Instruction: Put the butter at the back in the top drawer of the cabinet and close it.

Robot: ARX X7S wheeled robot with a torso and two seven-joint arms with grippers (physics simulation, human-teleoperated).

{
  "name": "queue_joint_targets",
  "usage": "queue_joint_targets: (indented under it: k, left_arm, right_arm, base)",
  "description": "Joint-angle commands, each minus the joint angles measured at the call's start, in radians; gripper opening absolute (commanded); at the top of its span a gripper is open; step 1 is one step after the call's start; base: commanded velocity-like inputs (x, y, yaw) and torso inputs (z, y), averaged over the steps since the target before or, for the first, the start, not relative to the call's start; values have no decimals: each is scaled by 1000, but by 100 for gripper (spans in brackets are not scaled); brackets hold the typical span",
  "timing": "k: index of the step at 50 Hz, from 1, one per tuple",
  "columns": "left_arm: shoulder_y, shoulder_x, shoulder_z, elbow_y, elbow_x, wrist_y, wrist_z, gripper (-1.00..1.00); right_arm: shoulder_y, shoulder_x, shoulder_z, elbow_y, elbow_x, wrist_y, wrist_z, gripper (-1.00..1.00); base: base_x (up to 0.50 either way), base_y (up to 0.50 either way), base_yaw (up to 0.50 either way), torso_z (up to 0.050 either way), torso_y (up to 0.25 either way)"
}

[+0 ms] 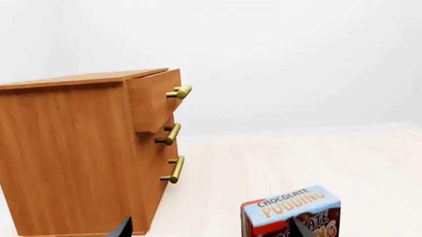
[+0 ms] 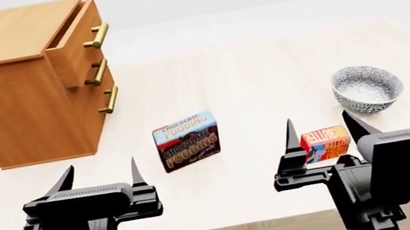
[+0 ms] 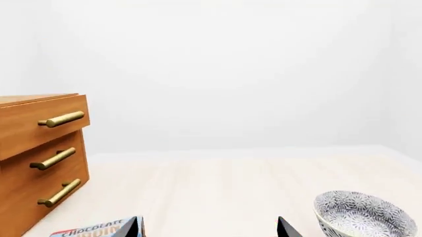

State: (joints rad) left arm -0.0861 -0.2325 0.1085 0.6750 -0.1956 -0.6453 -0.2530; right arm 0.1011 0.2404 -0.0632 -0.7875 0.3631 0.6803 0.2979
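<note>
Left tool: your fingers are spread wide and hold nothing, low at 7 o'clock.
Right tool: spread just as wide, empty; the butter sits on the counter beyond its fingers.
Drawer: pulled partly out of the cabinet at 10 o'clock.
Pudding: upright near centre.
Bowl: at 3 o'clock, beyond the butter.
</note>
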Motion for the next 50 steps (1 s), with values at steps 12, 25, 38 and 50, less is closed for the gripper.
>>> queue_joint_targets:
  k: [12, 25, 38, 50]
  left_arm:
    - [7, -12, 25, 63, -12, -49, -16, 100]
    - [23, -18, 38, 53, -11, -30, -19, 100]
    - [32, -25, 46, 47, -15, -19, -22, 100]
    - [38, -31, 47, 44, -22, -14, -25, 100]
  right_arm:
    - [-3, 21, 25, -84, 47, 55, 23, 100]
    - [-10, 25, 17, -78, 50, 42, 27, 100]
    - [-12, 32, 9, -84, 54, 45, 38, 100]
    - [-23, 34, -6, -82, 46, 8, 35, 100]
  base:
    - [500, 0, 0, 0, 0]
    - [500, 0, 0, 0, 0]
    - [500, 0, 0, 0, 1]
    - [42, 0, 0, 0, 0]
